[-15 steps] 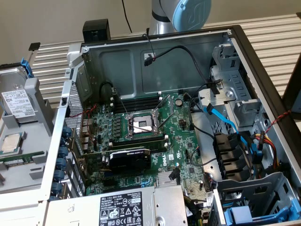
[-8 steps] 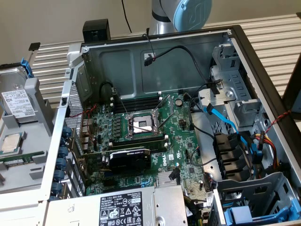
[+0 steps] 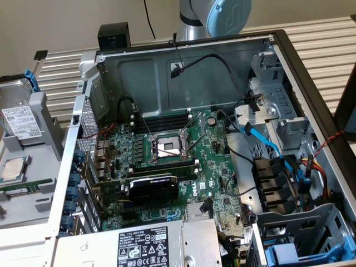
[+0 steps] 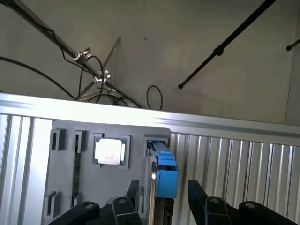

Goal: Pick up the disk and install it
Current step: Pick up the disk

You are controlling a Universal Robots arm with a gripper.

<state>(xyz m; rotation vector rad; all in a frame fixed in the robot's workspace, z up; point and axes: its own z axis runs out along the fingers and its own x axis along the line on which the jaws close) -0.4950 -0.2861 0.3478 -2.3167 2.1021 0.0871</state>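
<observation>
**Blue-framed disk on edge in its holder, pincer wide**

Exterior view: the open computer case (image 3: 183,83) takes the middle of the ribbed worktop (image 3: 328,44), with its motherboard (image 3: 183,161) uncovered. At the exterior view's left, outside the case, the disk (image 3: 18,121) stands on edge in a grey holder (image 3: 47,125), white label showing. The CPU chip (image 3: 13,169) lies just nearer. The arm (image 3: 219,14) is at the far side, behind the case.

Wrist view: the pincer (image 4: 163,187) stands wide and holds nothing. The disk (image 4: 165,172) shows edge-on in its blue frame, in line between the two fingers (image 4: 133,191), with a gap on each side. The CPU chip (image 4: 110,152) sits in the same holder (image 4: 63,187), beside the disk.
</observation>
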